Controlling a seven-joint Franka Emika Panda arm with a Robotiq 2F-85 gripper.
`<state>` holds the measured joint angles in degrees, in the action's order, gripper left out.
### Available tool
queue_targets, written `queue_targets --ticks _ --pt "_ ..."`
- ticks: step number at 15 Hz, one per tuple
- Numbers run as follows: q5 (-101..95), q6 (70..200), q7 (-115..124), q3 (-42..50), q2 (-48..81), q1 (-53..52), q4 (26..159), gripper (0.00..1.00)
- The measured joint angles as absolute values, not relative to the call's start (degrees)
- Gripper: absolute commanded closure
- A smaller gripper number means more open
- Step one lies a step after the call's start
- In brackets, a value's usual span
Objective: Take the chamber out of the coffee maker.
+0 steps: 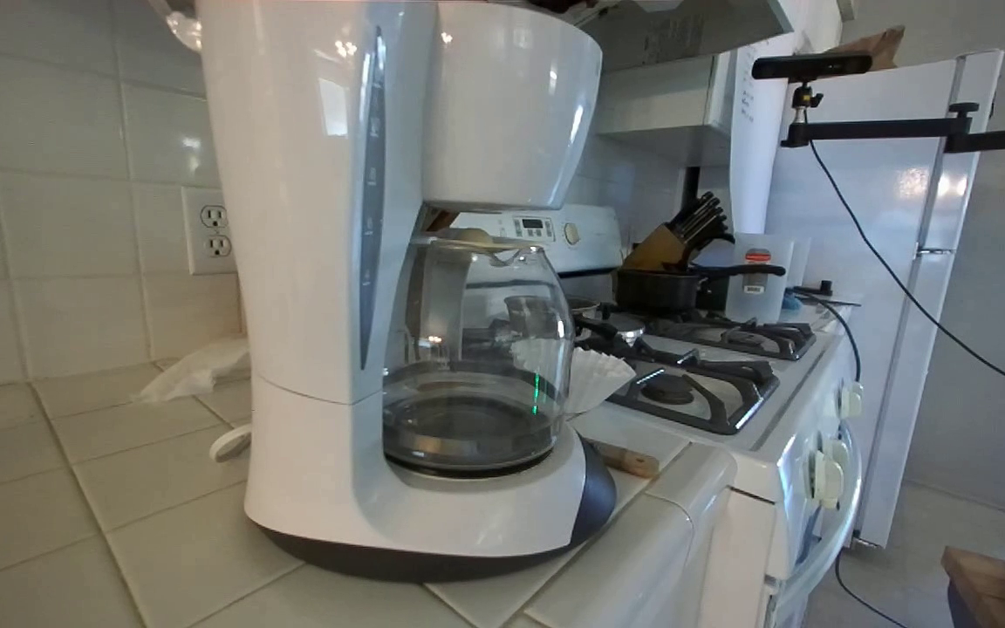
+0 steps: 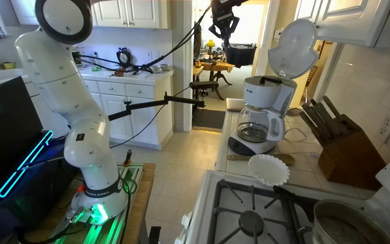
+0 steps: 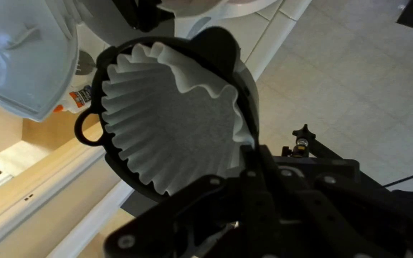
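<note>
The chamber is a round black basket (image 2: 240,56) held in the air, to the left of and above the coffee maker (image 2: 261,93) in an exterior view. In the wrist view the chamber's black rim (image 3: 98,89) surrounds a white pleated paper filter (image 3: 192,118), and its loop handle points left. My gripper (image 2: 227,42) is shut on the chamber's rim; its fingertips pinch the wall and filter edge in the wrist view (image 3: 255,150). The coffee maker (image 1: 302,262) stands upright with its lid (image 2: 293,47) raised and the glass carafe (image 2: 252,127) on its base. Chamber and gripper are out of view in an exterior view.
A loose paper filter (image 2: 269,169) and a wooden spoon (image 2: 284,158) lie between coffee maker and stove (image 2: 201,203). A knife block (image 2: 350,152) and a pot (image 2: 350,220) stand nearby. A camera arm (image 2: 147,105) reaches over the floor.
</note>
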<state>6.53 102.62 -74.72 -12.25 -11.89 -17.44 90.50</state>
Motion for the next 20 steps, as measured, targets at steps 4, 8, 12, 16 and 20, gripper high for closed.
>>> queue_targets --ticks 4,8,12,16,20 --pt "6.6 102.8 -74.7 -13.7 -11.7 -18.5 92.8 0.97" --pt "6.6 105.2 -74.7 -14.7 -11.6 -19.1 96.2 0.97" --pt "6.5 109.1 -74.7 -15.0 -11.5 -19.1 99.9 0.97" --pt "6.5 115.4 -74.7 -14.8 -11.5 -19.0 104.8 0.97" --pt "6.5 122.5 -74.7 -14.5 -11.5 -19.0 111.3 0.97"
